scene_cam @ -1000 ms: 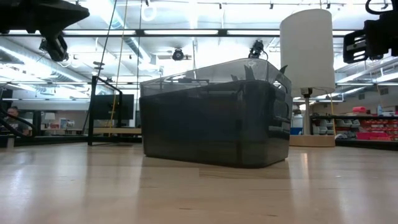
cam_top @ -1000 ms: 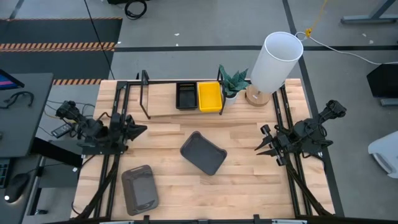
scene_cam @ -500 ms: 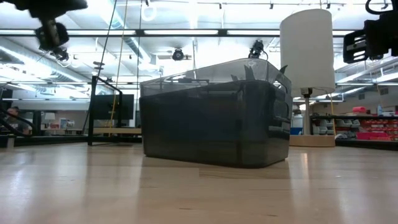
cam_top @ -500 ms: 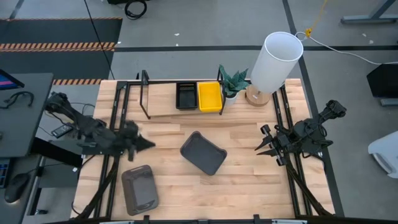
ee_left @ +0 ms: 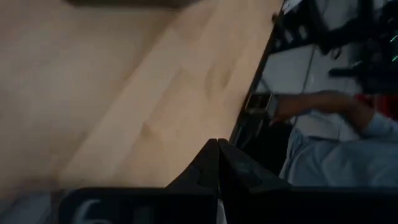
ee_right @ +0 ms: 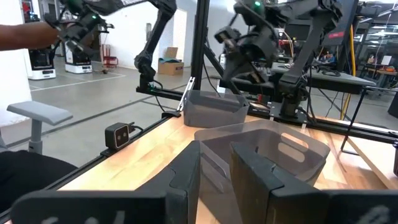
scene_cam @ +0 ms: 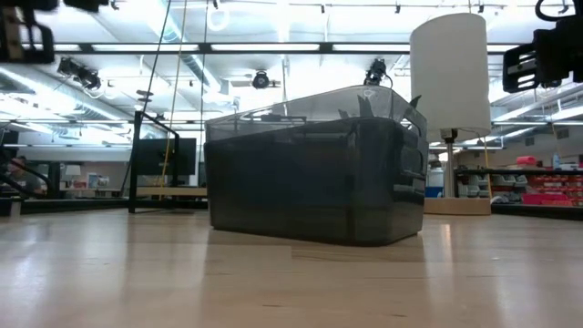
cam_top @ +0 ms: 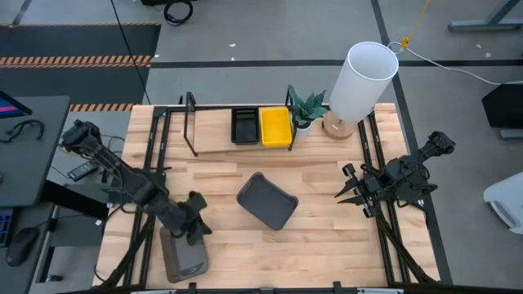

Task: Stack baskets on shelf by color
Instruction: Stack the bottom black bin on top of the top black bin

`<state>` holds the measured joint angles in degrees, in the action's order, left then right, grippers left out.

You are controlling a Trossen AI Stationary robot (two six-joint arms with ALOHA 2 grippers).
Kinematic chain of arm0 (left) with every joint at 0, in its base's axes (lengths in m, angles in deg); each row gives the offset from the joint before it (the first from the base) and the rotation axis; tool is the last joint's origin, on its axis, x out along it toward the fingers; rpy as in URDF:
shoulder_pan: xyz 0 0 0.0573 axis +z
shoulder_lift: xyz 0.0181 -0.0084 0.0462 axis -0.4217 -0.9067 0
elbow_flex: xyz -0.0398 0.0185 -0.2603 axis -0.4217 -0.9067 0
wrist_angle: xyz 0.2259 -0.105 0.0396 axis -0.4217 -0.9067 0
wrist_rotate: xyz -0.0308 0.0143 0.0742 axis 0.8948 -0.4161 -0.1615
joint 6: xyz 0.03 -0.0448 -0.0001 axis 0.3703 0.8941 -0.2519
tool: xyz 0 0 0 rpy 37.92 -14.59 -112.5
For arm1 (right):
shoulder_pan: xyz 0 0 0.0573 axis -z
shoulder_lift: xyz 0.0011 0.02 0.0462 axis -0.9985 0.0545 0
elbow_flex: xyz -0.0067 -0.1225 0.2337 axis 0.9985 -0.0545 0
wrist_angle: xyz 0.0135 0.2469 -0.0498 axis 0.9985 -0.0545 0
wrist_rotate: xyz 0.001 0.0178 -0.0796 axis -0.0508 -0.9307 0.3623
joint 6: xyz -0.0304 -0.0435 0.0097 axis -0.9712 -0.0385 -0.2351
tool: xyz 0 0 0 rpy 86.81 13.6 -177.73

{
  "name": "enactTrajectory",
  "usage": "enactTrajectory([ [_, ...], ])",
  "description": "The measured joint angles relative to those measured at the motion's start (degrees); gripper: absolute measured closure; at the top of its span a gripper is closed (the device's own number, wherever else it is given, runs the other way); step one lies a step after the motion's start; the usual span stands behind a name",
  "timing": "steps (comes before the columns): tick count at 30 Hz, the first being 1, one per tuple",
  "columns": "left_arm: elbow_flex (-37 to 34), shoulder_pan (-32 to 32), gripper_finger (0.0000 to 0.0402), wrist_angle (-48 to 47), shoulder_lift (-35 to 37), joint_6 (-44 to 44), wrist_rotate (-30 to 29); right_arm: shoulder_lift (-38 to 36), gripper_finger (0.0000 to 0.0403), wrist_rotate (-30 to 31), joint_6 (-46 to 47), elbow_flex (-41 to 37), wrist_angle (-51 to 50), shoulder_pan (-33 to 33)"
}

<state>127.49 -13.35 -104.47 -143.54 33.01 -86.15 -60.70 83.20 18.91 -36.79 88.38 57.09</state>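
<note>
While my left arm stretches out low across the near-left part of the table (cam_top: 327, 237), my left claw (cam_top: 194, 226) hangs over the upper end of a smoky-grey basket (cam_top: 184, 253) that lies just below it at the table's front edge. From my left wrist the two fingers (ee_left: 219, 168) look pressed together to a single point, with nothing between them. My right arm waits at the right side of the table, its right claw (cam_top: 347, 192) pointing inward, fingers spread and empty.

Ahead of my left claw, toward the middle of the table, sits a second grey basket (cam_top: 267, 200), turned at an angle to the table edges. It is translucent, deep-walled, with rounded corners and a slot handle in its end wall; it sits between my two claws, well apart from each. Beyond it, on the far side, stands the shelf (cam_top: 212, 139), a light board in a black rod frame. On it a black basket (cam_top: 243, 125) and a yellow basket (cam_top: 275, 126) sit side by side, touching. Just past the yellow one are a small plant (cam_top: 306, 106) and a white lamp (cam_top: 361, 80).
</note>
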Motion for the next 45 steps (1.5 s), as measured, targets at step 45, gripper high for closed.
enactTrajectory([
  [45, 44.37, -14.27, 0.0250, -44.23, -40.26, 7.87, 6.70, 0.00, 0.0313, 0.00, -0.01, 0.00, 0.26, -0.02],
])
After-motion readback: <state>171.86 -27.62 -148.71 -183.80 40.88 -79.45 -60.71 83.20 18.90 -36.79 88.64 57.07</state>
